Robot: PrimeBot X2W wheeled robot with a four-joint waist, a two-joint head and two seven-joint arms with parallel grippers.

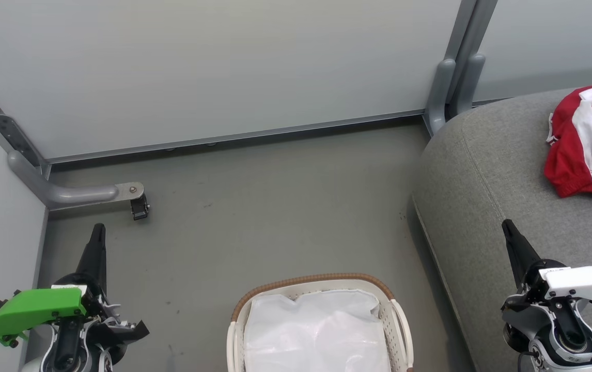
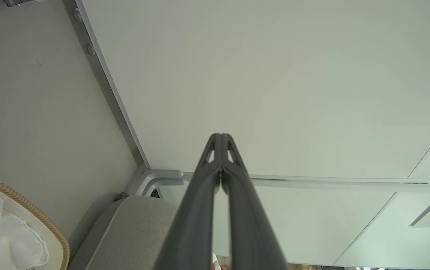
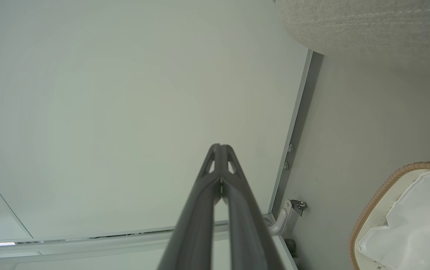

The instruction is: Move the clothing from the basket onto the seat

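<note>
Red clothing with white stripes lies bunched on the grey seat at the right of the head view. The white basket with its brown woven rim stands on the floor at the bottom centre, and only its white liner shows inside. My left gripper is shut and empty at the lower left, well left of the basket. My right gripper is shut and empty over the seat's front, below the clothing. The basket's rim and the seat appear in the left wrist view, behind the shut left gripper. The right wrist view has the basket, the seat and the shut right gripper.
Pale partition walls close off the far side and the left. A grey tubular foot with a small black caster sticks out over the floor at the left. A grey post stands at the seat's far corner. Grey floor lies between basket and wall.
</note>
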